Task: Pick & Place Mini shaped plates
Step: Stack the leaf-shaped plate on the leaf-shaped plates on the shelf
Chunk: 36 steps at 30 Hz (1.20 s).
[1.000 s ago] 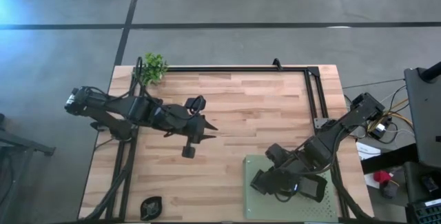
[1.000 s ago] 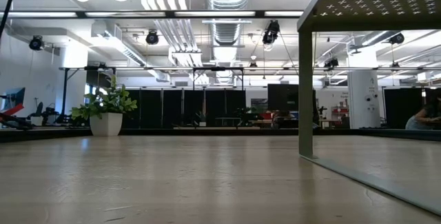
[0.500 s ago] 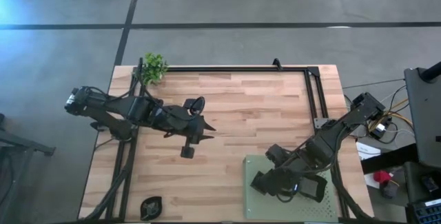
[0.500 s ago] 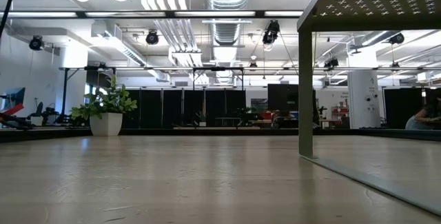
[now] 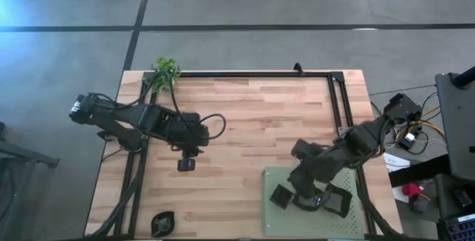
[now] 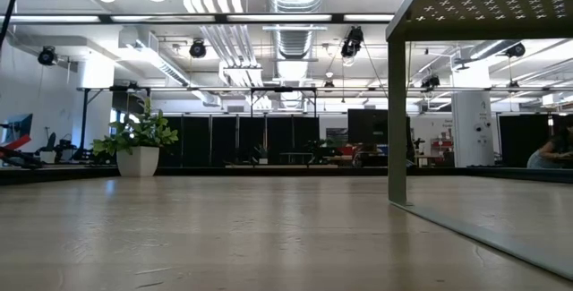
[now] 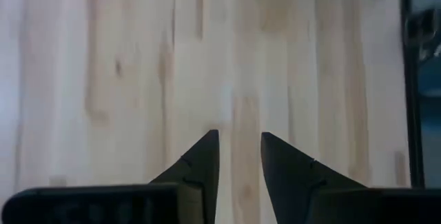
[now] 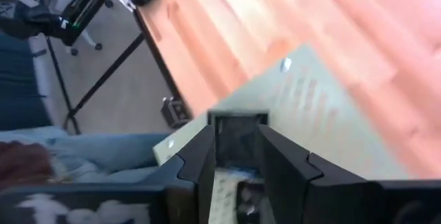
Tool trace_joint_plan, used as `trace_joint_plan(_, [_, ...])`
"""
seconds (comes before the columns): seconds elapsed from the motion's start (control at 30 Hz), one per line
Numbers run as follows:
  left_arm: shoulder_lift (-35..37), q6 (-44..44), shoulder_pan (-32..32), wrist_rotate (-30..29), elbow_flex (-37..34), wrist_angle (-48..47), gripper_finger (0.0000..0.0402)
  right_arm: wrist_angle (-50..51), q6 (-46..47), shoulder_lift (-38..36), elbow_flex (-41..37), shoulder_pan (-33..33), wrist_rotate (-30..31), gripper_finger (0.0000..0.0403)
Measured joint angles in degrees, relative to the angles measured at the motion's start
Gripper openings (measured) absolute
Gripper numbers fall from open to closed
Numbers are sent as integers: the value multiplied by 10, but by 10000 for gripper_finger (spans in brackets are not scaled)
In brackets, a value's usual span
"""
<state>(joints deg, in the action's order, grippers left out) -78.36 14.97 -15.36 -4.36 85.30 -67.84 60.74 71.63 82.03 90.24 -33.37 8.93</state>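
My right gripper (image 8: 236, 156) hangs spread over a square mini plate (image 8: 238, 139) on the green stand (image 8: 331, 120), my left gripper (image 7: 239, 156) parted, empty.

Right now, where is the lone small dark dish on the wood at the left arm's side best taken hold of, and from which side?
Probably by its rim, coming straight down from above. The dish lies flat on the bare table with nothing beside it, so one finger could go inside the rim and one outside. Its exact outline is too small to tell.
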Motion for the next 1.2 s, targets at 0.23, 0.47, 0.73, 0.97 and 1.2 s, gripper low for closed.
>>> trace_joint_plan(0.23, [0, 56, -60, 75, -55, -47, 101, 0, -159, -31, 1, 35, 17, 91])
trace_joint_plan(0.47, [0, 153, -151, 123, -119, -32, 101, -1, -249, -62, 1, 57, 18, 81])
trace_joint_plan(0.73, [0, 285, -241, 184, -235, 74, 101, -1, -324, -82, 1, 57, 46, 77])
trace_joint_plan(0.97, [0, 379, -308, 199, -339, 274, 101, 1, -333, -85, 1, 57, 67, 79])
trace_joint_plan(1.2, [0, 421, -330, 198, -411, 390, 101, 2, -329, -85, 1, 57, 67, 80])
